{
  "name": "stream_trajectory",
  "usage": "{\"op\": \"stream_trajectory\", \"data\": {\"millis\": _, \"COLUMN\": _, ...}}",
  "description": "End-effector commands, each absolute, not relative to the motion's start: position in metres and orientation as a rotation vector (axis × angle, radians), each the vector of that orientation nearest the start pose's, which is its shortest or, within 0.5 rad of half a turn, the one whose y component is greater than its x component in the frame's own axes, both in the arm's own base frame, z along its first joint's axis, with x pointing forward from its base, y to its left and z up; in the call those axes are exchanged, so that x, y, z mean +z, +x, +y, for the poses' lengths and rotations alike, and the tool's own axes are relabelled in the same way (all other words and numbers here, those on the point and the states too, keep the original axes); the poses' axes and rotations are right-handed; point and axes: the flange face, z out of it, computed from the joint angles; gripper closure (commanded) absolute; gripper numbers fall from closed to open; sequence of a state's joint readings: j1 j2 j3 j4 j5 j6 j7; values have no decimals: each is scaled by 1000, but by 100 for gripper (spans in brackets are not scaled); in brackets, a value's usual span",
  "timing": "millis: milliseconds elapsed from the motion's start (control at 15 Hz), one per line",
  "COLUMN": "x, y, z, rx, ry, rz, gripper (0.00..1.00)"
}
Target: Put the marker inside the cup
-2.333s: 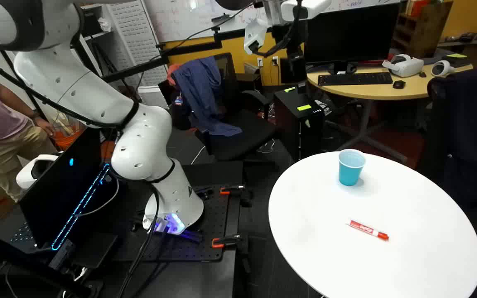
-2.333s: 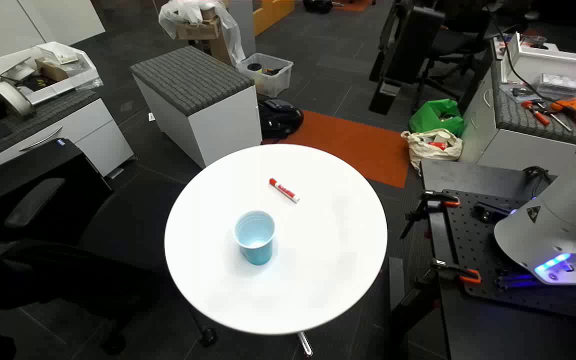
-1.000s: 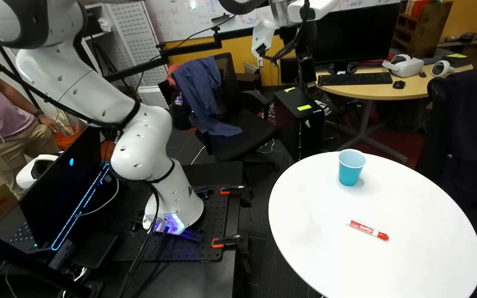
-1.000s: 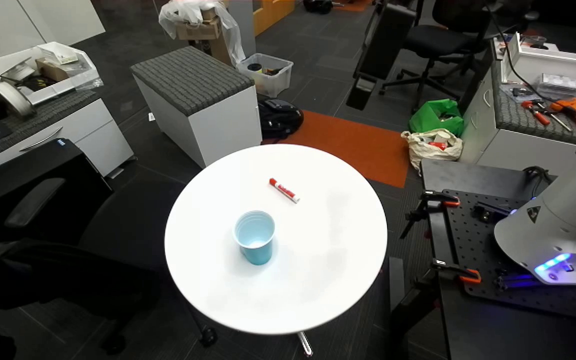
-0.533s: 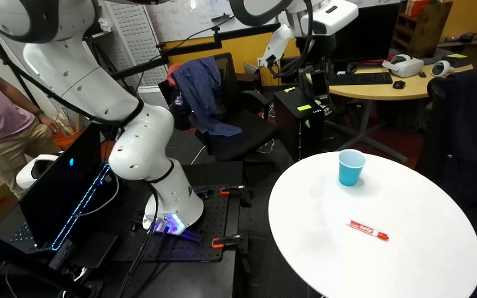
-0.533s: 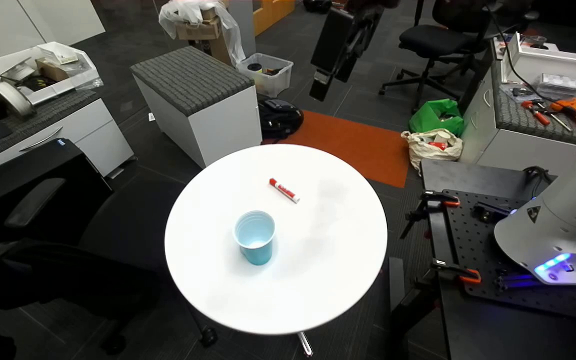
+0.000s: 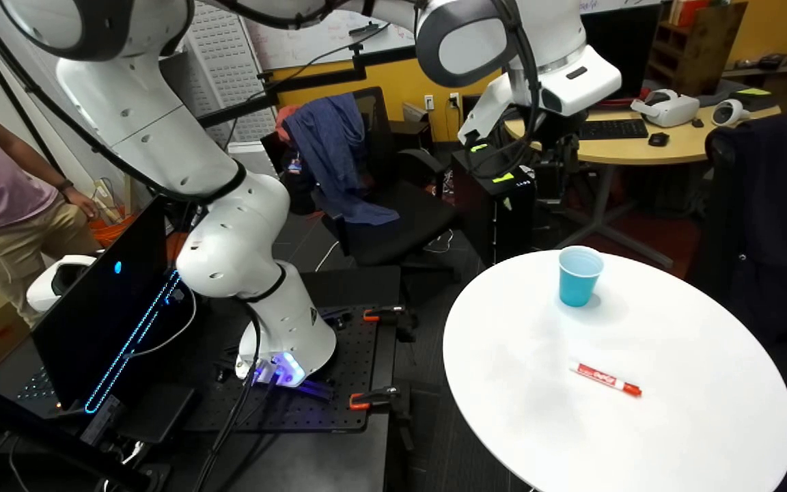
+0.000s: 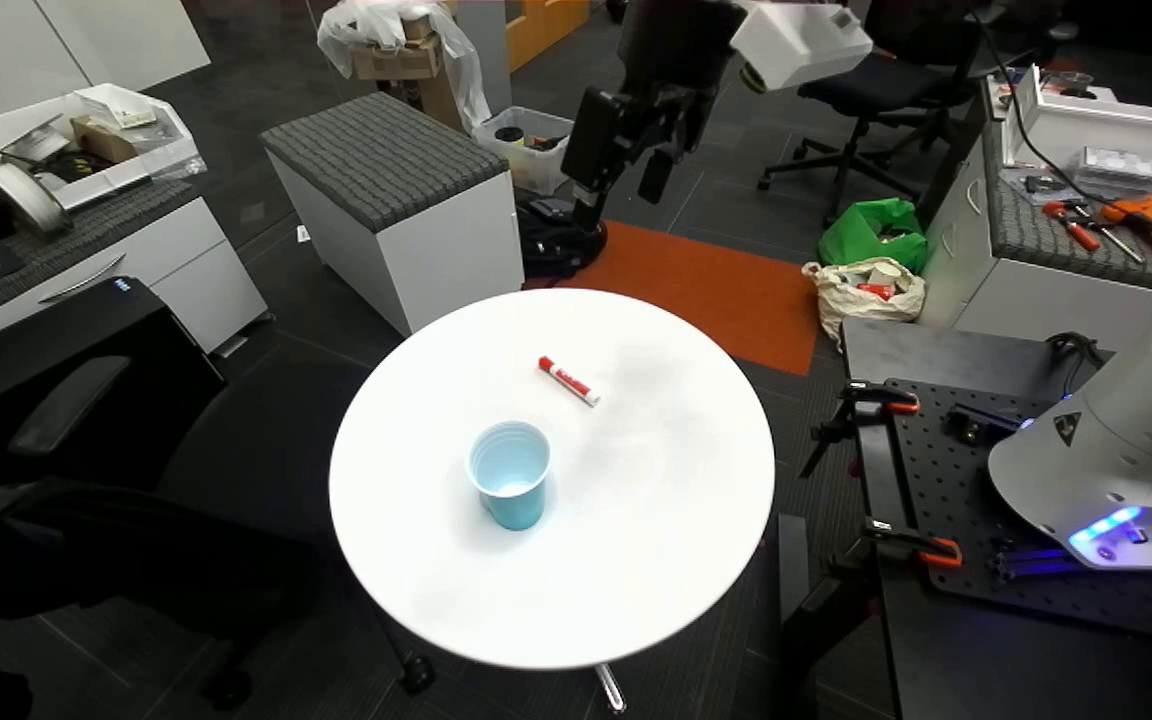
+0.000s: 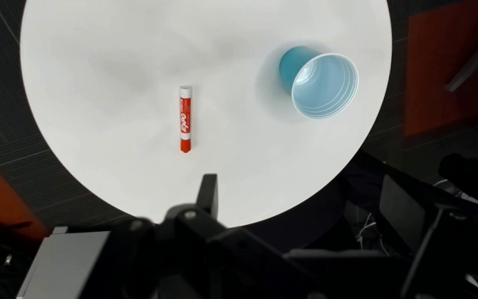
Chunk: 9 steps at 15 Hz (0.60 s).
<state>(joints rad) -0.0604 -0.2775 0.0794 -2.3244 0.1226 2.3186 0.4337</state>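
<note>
The red marker (image 7: 607, 380) lies flat on the white round table (image 7: 503, 410). It also shows in an exterior view (image 8: 568, 381) and in the wrist view (image 9: 185, 118), its red cap towards the gripper. The light blue cup (image 7: 578, 283) stands upright on the same table, apart from the marker. It also shows in an exterior view (image 8: 516, 500) and in the wrist view (image 9: 301, 70), and its inside looks empty. My gripper (image 8: 621, 193) is raised in the air, away from both things. In the wrist view its two fingers (image 9: 301, 193) are wide apart with nothing between them.
A black chair (image 8: 236, 470) stands close beside the table. A desk with a monitor and keyboard (image 7: 612, 130) and a black computer case (image 7: 496, 212) stand behind the table. The robot's black base table (image 7: 359, 451) has orange clamps (image 7: 373, 398) on its edge.
The arm has reached out and down. The gripper has moved right in one exterior picture and left in another, closer to the table, and has turned. The marker and cup have not moved.
</note>
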Motion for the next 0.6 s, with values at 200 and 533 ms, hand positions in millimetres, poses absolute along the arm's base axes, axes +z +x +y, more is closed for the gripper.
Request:
{"op": "stream_trajectory", "data": {"millis": 200, "x": 424, "y": 521, "z": -1, "rx": -403, "ry": -2873, "rz": 843, "gripper": 0}}
{"op": "stream_trajectory", "data": {"millis": 533, "x": 381, "y": 535, "z": -9, "rx": -332, "ry": -2907, "rz": 938, "gripper": 0}}
